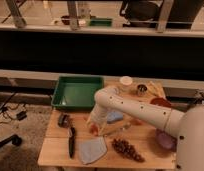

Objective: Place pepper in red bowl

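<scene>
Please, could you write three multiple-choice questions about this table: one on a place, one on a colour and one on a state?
1. Where does the green tray stand on the table?
A. back left
B. front right
C. middle front

2. What colour is the knife?
A. white
B. black
C. yellow

3. Is the pepper in the red bowl?
A. yes, inside it
B. no, it is by the claw, near the table's middle
C. no, it is in the tray

Answers:
1 A: the tray fills the back left corner.
2 B: the knife is dark along its whole length.
3 B: the orange pepper shows at the claw, well left of the bowl.
</scene>
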Available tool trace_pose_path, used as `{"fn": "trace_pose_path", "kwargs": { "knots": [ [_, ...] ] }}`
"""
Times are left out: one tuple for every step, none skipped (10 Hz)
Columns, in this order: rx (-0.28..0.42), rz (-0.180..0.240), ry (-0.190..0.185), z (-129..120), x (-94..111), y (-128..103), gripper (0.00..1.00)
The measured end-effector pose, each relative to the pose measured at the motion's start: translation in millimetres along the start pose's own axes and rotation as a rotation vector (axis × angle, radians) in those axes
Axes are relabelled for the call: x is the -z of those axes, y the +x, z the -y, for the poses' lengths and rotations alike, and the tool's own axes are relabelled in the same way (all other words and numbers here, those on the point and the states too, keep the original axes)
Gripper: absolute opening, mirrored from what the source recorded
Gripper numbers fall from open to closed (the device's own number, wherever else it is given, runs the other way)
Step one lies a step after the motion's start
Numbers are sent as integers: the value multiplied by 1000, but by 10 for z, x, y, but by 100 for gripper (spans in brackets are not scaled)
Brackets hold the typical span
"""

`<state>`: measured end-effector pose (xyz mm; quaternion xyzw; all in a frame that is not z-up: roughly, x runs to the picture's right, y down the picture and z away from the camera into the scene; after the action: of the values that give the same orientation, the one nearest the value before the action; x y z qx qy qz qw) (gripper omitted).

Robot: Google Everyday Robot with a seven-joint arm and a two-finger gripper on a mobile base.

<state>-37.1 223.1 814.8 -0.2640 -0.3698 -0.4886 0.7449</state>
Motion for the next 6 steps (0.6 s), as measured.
{"fn": "trace_pose_path", "kwargs": {
  "knots": [
    [3,1,-3,-8,-14,-12,38],
    [6,-1,-7,-7,-20,-18,38],
    [8,-5,-11,-2,-24,-21,38],
    [11,-9,-16,8,-27,-23,38],
    [16,-15,-17,32,-31,-23,38],
    [21,-20,-18,50,-33,-25,38]
  ]
}}
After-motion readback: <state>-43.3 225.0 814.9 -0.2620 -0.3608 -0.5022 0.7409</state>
